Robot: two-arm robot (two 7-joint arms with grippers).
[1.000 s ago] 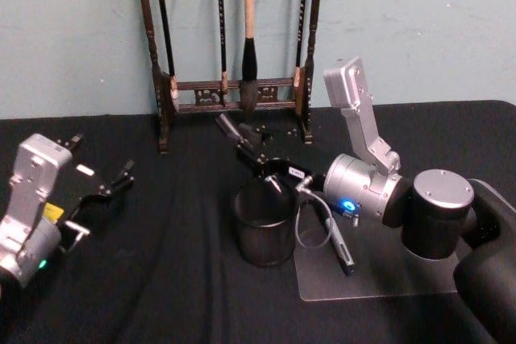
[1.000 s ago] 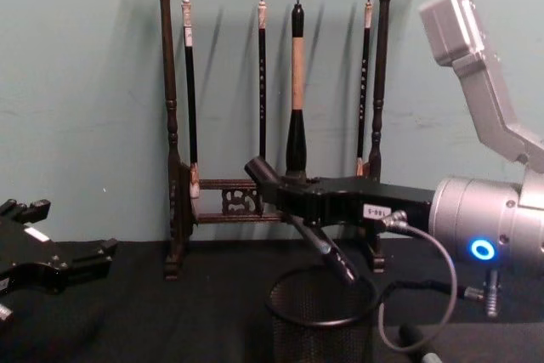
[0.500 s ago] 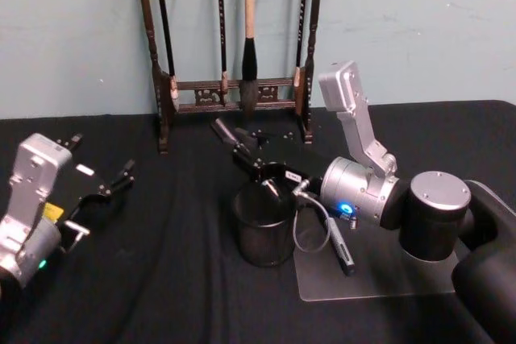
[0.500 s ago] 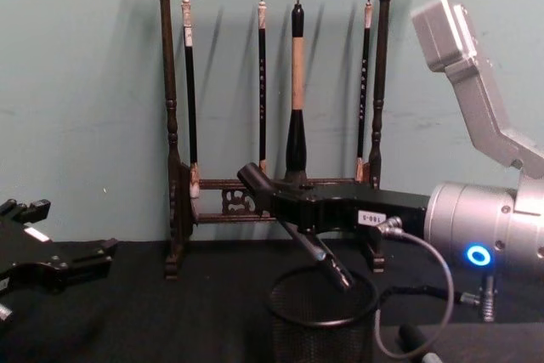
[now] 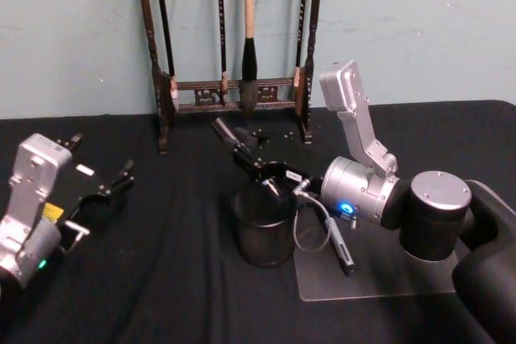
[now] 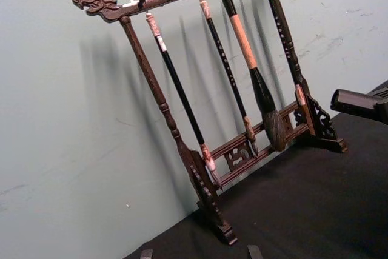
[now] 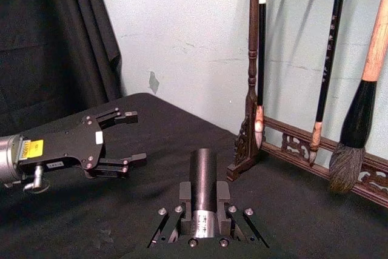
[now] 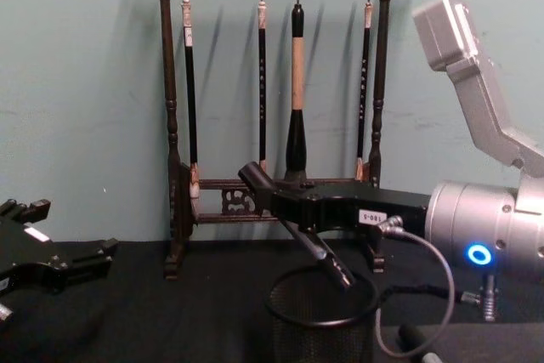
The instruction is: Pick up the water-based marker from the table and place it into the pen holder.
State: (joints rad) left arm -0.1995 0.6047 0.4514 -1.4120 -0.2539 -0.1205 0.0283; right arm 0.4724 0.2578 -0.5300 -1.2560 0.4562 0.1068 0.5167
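above the pen holder (image 5: 262, 239), head view: right gripper (image 5: 251, 159) clamps the marker (image 5: 226, 133), tilted, lower tip at the holder's mouth; left gripper (image 5: 109, 189) spread wide, at the table (image 5: 177, 296) left. chest view: tip at the rim opening. right wrist view: barrel clamped on both sides.

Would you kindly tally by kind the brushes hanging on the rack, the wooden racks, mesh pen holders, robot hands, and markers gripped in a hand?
4 hanging brushes
1 wooden rack
1 pen holder
2 hands: left hand, right hand
1 marker, gripped in the right hand
Total: 9
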